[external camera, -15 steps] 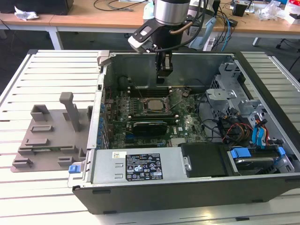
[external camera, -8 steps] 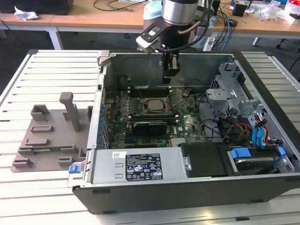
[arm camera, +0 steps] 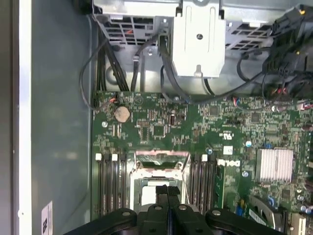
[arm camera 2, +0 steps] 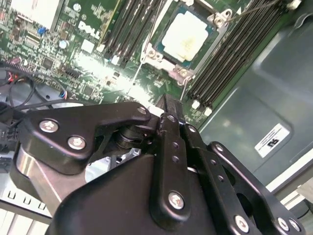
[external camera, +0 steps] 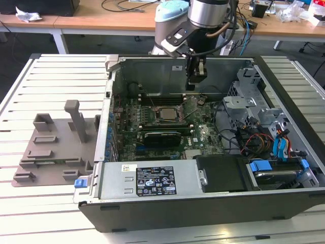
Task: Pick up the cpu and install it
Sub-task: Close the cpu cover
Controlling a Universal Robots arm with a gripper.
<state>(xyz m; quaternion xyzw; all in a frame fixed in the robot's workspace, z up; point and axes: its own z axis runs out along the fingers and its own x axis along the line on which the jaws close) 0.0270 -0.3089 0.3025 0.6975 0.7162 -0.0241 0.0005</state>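
Note:
The cpu (external camera: pixel 166 113), a pale silver square chip, lies flat in the metal-framed socket of the green motherboard (external camera: pixel 133 133) inside the open computer case (external camera: pixel 213 206). In the second wrist view the cpu (arm camera 2: pixel 188 36) sits in the socket, apart from the fingers. In the first wrist view part of the cpu (arm camera: pixel 146 195) shows beside the black fingers. My gripper (external camera: pixel 195 86) hangs above the board, a little toward the exterior view's right of the socket. The gripper (arm camera 2: pixel 172 106) (arm camera: pixel 168 189) is shut, fingers pressed together with nothing between them.
A grey plastic holder block (external camera: pixel 56 147) with upright posts stands on the slatted table at the exterior view's left. Memory slots (arm camera: pixel 110 183) flank the socket. A metal drive cage (external camera: pixel 254 104) with cables, a finned heatsink (arm camera: pixel 275 164) and the power supply (external camera: pixel 152 180) crowd the case.

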